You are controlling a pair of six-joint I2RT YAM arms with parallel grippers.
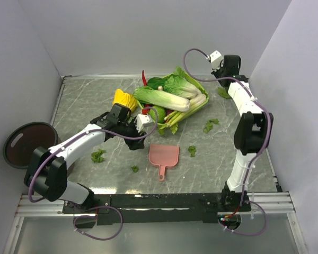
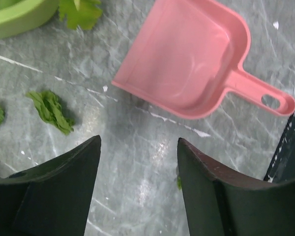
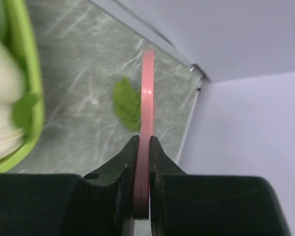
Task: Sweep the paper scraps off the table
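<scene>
Left wrist: paper scraps (image 2: 50,110) at nine o'clock look limp, featherlight, better swept than pinched; left gripper (image 2: 138,142) apart, right gripper (image 3: 143,140) clamping perhaps a brush (image 3: 147,88).

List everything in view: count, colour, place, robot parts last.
paper scraps: about six, green, scattered on table
table: one, grey marble, beneath everything
dustpan: one, pink, front centre
tray: one, light green, rear centre
cabbages and greens: several, green-white, in tray
yellow item: one, yellow, left of tray
red item: one, red, behind tray
bin: one, dark brown, off table's left edge
flat strip: one, pink, in right gripper
left gripper: one, black, open, near dustpan
right gripper: one, black, shut on flat strip, rear right corner
</scene>
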